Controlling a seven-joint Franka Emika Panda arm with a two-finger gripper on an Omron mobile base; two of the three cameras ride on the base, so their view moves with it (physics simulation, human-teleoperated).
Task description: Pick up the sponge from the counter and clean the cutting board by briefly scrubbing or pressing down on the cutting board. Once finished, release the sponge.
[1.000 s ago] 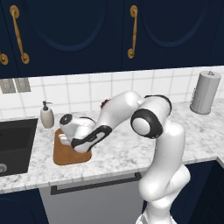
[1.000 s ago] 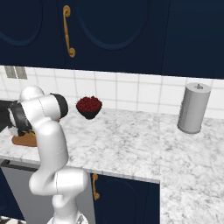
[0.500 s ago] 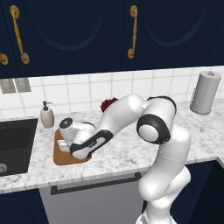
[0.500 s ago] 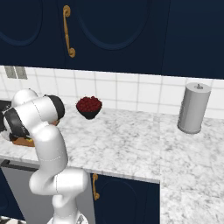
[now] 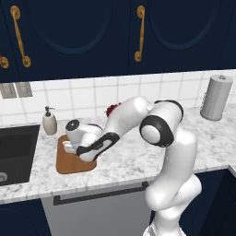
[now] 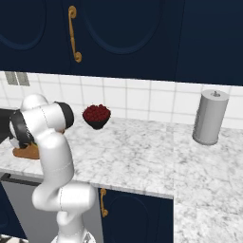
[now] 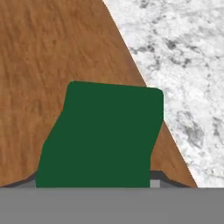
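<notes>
Pinching the sponge [image 7: 103,135] between its jaws, the gripper [image 5: 69,146] sits low over the cutting board [image 5: 69,165], near its far edge. In the hand view the green sponge top covers brown wood [image 7: 43,57], with the counter [image 7: 183,65] at 2 o'clock. A soap bottle [image 5: 49,122] stands at the board's 11 o'clock.

I've got the arm folded hard to my left, elbow high and the forearm sloping down low, wrist bent over at the end. The gripper [image 5: 69,146] hangs close above the cutting board [image 5: 69,162], pointing down at it. Between the fingers sits the sponge [image 7: 103,135], green face toward the hand camera, jaws closed in on its sides and gripping it.
</notes>
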